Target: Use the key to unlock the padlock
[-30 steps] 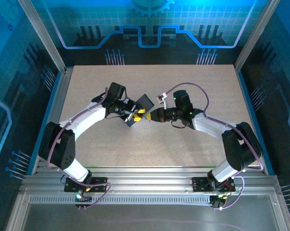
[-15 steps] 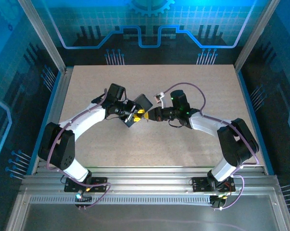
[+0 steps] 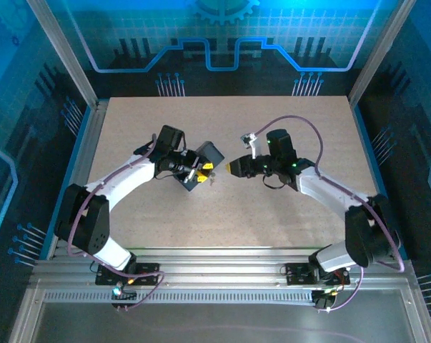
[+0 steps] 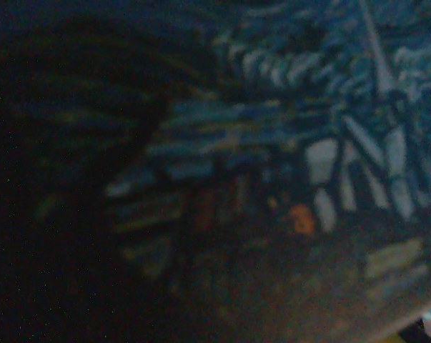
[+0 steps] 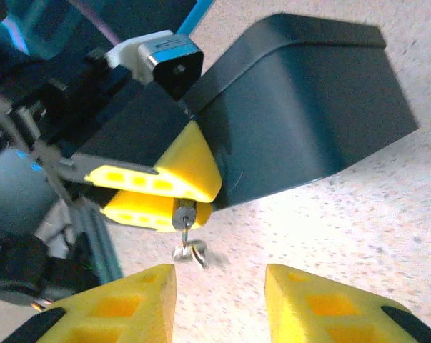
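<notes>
Box: dark blue box (image 5: pixel 308 107) near the middle of the worktop (image 3: pixel 294 121), pressed up against the left claw. The left wrist camera sits so close to it that it shows only a blur of blue swirl paint.
Box contents: cannot tell, no way to see inside.
Padlock: the padlock (image 5: pixel 184 214) is a tiny metal piece at the tips of the left claw's yellow fingers (image 5: pixel 158 177), just beside the box's lower corner. Most of its body is hidden.
Key: the key (image 5: pixel 183 236) hangs down from the padlock, with its ring (image 5: pixel 194 251) dangling below.
Left claw: the left claw (image 3: pixel 204 170) has its fingers drawn close together, one over the other, nipping the padlock.
Right claw: the right claw (image 5: pixel 219 296) has its fingers apart with nothing between them. It faces the key across a short gap and touches nothing.
Edges: the box and both claws are well apart from every worktop edge.
Open room: bare speckled worktop lies on all sides of them, widest toward the far edge.
</notes>
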